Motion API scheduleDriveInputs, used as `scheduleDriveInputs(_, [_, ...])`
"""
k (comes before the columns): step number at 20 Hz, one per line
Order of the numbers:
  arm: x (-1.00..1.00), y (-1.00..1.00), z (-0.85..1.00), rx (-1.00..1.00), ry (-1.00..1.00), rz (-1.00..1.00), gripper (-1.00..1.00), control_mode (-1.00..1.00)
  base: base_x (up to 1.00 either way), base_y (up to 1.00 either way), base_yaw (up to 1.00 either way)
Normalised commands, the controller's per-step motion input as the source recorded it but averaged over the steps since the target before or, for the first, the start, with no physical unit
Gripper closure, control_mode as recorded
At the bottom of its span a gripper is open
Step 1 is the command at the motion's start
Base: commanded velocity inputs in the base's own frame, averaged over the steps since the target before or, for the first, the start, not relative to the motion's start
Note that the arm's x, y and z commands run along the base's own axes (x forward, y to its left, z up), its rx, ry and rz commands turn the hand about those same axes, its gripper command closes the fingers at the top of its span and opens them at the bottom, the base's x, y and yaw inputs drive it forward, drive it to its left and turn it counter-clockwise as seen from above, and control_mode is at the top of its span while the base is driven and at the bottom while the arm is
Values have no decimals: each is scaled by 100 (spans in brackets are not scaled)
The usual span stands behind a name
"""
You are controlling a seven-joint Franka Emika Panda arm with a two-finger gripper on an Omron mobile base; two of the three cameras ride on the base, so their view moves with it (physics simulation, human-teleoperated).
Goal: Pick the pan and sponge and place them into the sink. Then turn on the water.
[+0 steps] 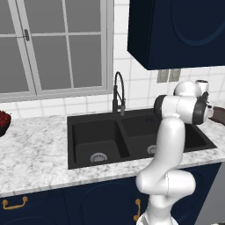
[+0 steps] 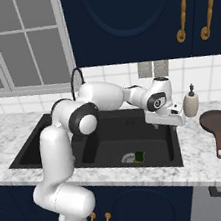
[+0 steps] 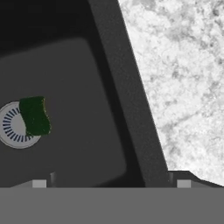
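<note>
The sponge (image 3: 35, 116), dark green on top, lies in the right basin of the black sink (image 2: 46, 138), partly over the round silver drain (image 3: 13, 127). It also shows near the basin's front wall (image 2: 139, 156). The dark pan (image 2: 219, 123) rests on the counter right of the sink, its handle pointing toward the front edge. My gripper (image 2: 172, 123) hovers above the sink's right rim, between sponge and pan. It is open, its fingertips (image 3: 39, 183) set wide apart with nothing between them. No water falls from the black gooseneck faucet (image 1: 118, 94).
A white soap dispenser (image 2: 190, 102) stands at the back wall just left of the pan. A dark bowl of red fruit (image 1: 3, 121) sits at the counter's far left. Dark wall cabinets (image 2: 133, 18) hang above the sink's right side.
</note>
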Motion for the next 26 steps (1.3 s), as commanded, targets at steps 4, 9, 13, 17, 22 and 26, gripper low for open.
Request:
scheduleDriveInputs(4, [0, -23, 0, 0, 0, 0, -100, -100, 0, 0, 0])
scheduleDriveInputs(9, [-16, -44, -5, 0, -3, 0, -100, -100, 0, 0, 0])
scheduleDriveInputs(13, [-34, -55, -4, 0, -5, 2, -100, -100, 0, 0, 0])
scheduleDriveInputs(17, [-30, -49, -3, 0, -2, 1, -100, -100, 0, 0, 0])
scheduleDriveInputs(22, [-25, -32, 0, 0, -2, 1, -100, -100, 0, 0, 0])
scheduleDriveInputs(26, [-21, -17, 0, -4, 0, 2, -100, -100, 0, 0, 0])
